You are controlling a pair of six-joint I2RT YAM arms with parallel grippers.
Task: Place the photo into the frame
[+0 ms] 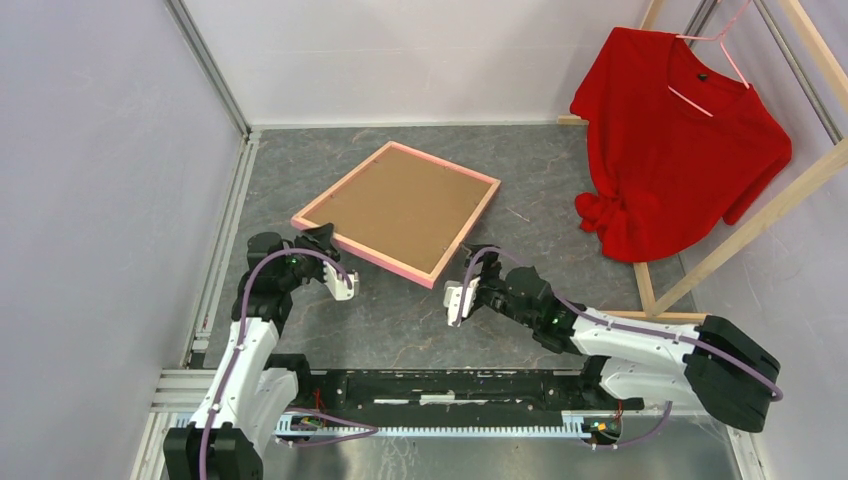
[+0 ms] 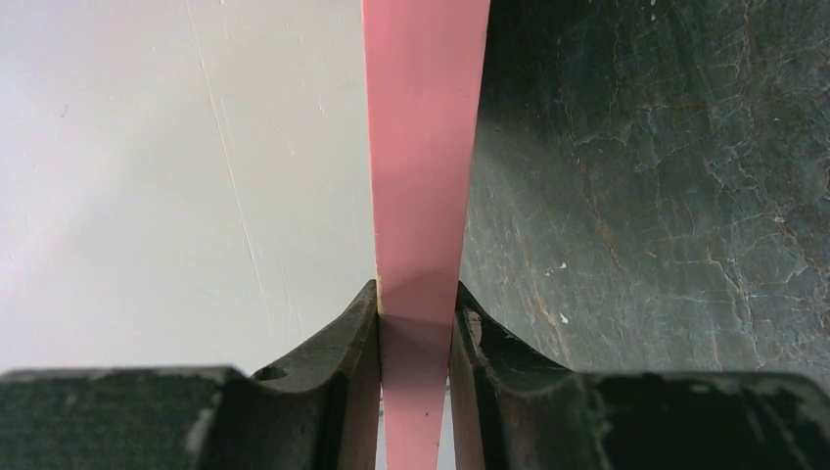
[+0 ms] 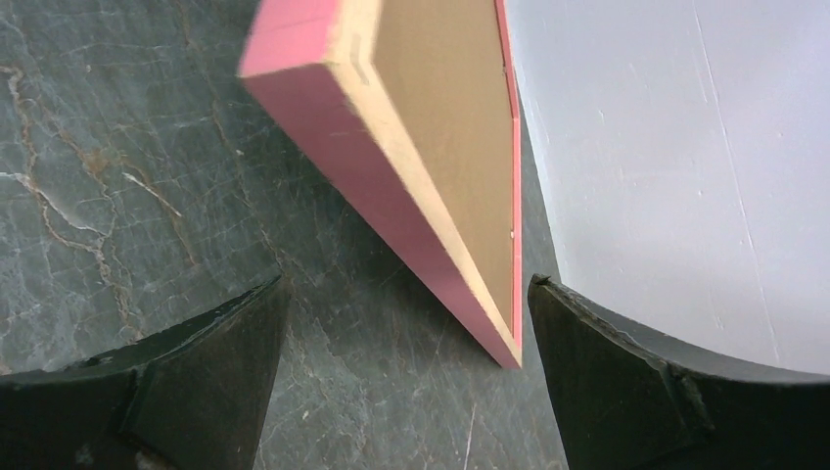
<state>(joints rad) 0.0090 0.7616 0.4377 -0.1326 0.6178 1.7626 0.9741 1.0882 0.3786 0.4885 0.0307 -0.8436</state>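
The left jaws pinch the thin pink edge of the frame (image 1: 400, 205). Its flat brown back faces up over the grey, cracked-looking desk (image 1: 560, 170). The right jaws gape wide, empty, near its corner.

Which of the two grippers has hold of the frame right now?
The left gripper: its jaws are shut on the pink edge of the frame. The right gripper stands wide open around a corner, gripping nothing.

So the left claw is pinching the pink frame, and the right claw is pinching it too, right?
Not quite. The left claw is pinching the pink frame, but the right claw is wide open and pinches nothing, with the frame's corner just in front of it. The right wrist view shows this.
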